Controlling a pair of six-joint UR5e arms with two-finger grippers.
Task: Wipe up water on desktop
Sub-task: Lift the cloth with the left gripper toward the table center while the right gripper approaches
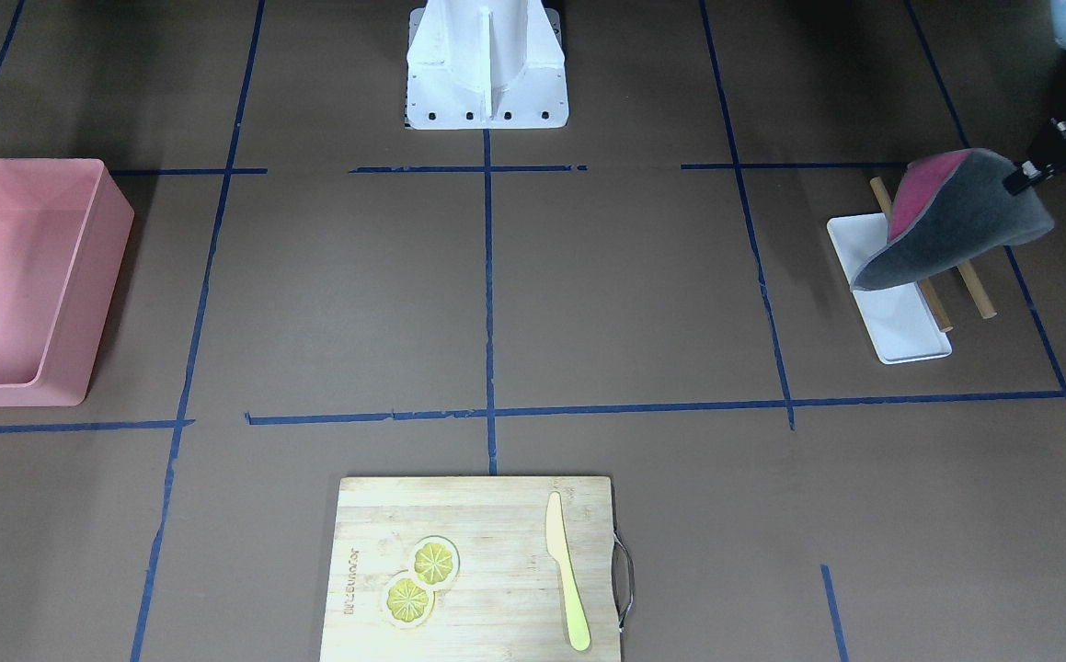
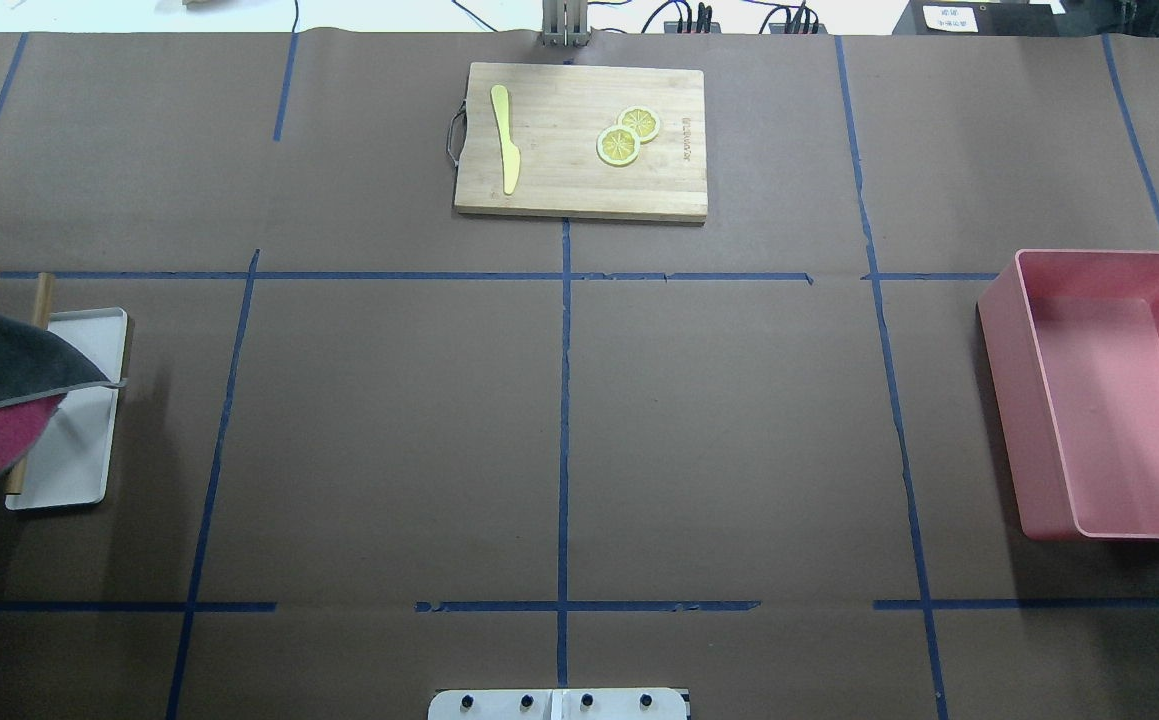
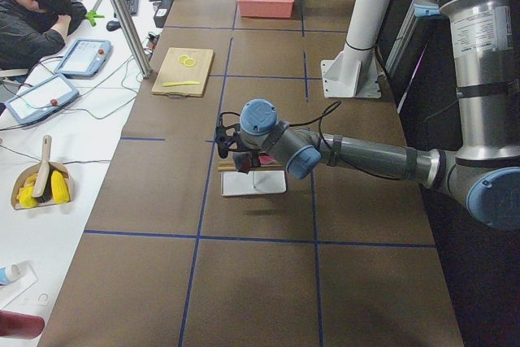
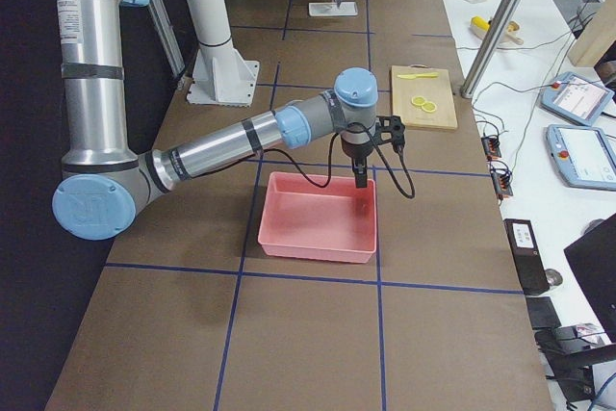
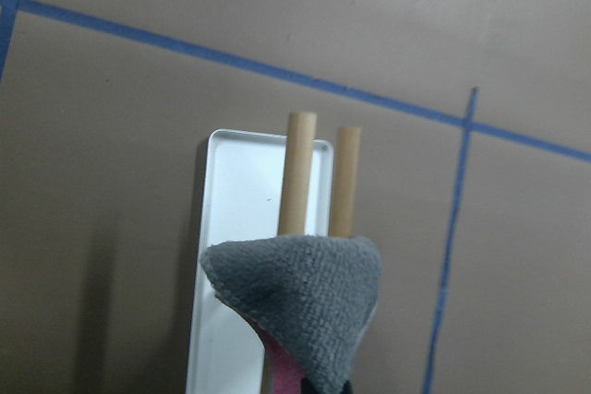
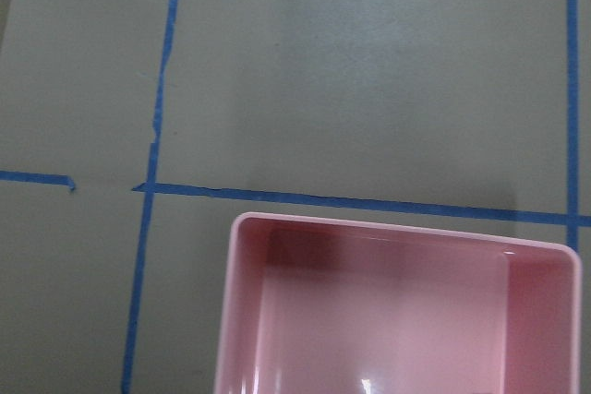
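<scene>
Nearest to me on the desktop (image 2: 389,450), the brown surface ruled into rectangles by blue tape that fills the whole scene, is the robot's white base plate (image 2: 559,704), sitting on the centre tape line.

Farther out on the left, the left gripper (image 1: 1020,176) has its fingers clenched on one corner of a cloth (image 1: 965,230). The cloth is grey on one face and pink on the other, and it hangs from that corner. Under it lies a narrow white tray (image 1: 900,322) with two wooden rods (image 5: 297,173) side by side along the tray's left edge, their far ends poking out past the cloth. In the side views the cloth hangs above the tray and clear of it.

At about the same depth on the right stands a pink bin (image 2: 1109,400). The right gripper (image 4: 359,178) points straight down over it, near the edge toward the middle of the table. Its fingers are spread wide open.

At the far edge, on the centre line, lies a bamboo cutting board (image 2: 559,170). A yellow knife (image 2: 505,135) rests on its left part, and two overlapping lemon slices (image 2: 619,146) on its right part.
</scene>
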